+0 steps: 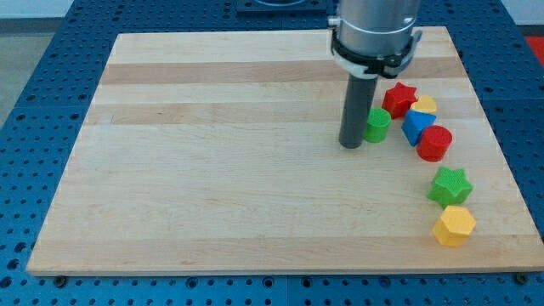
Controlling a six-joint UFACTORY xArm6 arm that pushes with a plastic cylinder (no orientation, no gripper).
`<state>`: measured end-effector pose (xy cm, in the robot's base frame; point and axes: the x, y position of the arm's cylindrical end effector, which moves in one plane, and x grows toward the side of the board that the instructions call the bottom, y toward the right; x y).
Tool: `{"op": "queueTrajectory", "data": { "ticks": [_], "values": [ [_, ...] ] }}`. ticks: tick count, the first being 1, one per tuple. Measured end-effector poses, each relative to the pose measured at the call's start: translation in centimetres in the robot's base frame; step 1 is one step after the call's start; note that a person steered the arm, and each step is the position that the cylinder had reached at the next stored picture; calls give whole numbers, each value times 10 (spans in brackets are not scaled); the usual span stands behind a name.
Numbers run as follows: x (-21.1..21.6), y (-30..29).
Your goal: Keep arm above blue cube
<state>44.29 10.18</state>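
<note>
Camera view: my tip [351, 144] resting beside green cylinder [378, 125], no jaws, holding nothing. Blue cube [416, 126], shape unclear, sitting right, wedged among neighbours; probably light, rigid, sliding easily; nudging flat face.

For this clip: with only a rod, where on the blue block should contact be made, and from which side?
No gripping is possible; my tip can only push. The blue block is hemmed by the red star, yellow block and red cylinder. Its left face, toward the green cylinder, looks most reachable.
</note>
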Motion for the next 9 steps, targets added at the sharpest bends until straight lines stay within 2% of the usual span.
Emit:
{"op": "queueTrajectory", "data": {
  "ticks": [2,4,5,7,8,9],
  "values": [
    [-12,32],
    [-13,15],
    [-44,-7],
    [-192,4],
    [-212,11],
    [-211,55]
  ]
}}
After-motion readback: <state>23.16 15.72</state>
